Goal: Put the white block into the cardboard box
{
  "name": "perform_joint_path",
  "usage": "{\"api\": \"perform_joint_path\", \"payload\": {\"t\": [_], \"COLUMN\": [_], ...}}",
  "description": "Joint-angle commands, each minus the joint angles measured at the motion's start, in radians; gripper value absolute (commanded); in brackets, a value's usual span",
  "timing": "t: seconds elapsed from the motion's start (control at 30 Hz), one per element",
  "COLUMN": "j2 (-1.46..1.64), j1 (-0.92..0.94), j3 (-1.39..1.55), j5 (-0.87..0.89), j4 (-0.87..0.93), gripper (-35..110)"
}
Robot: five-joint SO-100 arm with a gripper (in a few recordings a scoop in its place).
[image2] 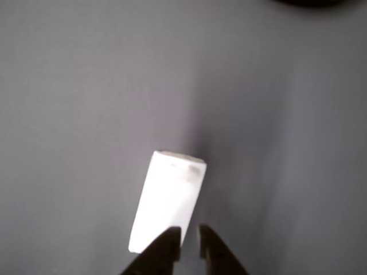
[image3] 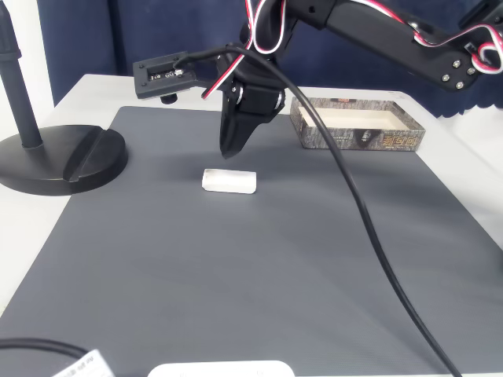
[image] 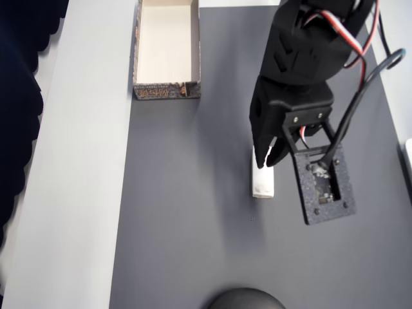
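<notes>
Block (image: 262, 182) flat beneath nearly closed end effector (image: 267, 160)

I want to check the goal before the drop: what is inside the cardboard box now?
The cardboard box shows only its pale cream floor; nothing lies on the visible part. The overhead picture cuts off its far end, and in the fixed view the near wall hides some floor. The white block lies on the grey mat.

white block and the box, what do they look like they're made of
The white block: looks like matte plastic or foam, plain white with rounded edges and a faint smudge at one end; the pictures cannot settle which. The cardboard box: looks like thin card, with a pale cream matte inside and brown patterned printed walls, worn at the edges, with a notch in one end.
</notes>
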Motion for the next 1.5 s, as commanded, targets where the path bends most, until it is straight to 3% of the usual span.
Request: {"api": "perform_joint_path", "payload": {"t": [0.0,0.33,0.77,1.27,1.47], "j2": [0.055,0.166,0.178,0.253,0.236], "j1": [-0.017,0.0,0.012,0.061,0.054], "j3": [-0.009,0.158,0.118,0.083,0.086], "j5": [-0.02,-0.13,-0.141,-0.098,0.075], "j4": [0.006,0.005,0.003,0.002,0.002], "gripper": [-1,-2,-2,19,30]}}
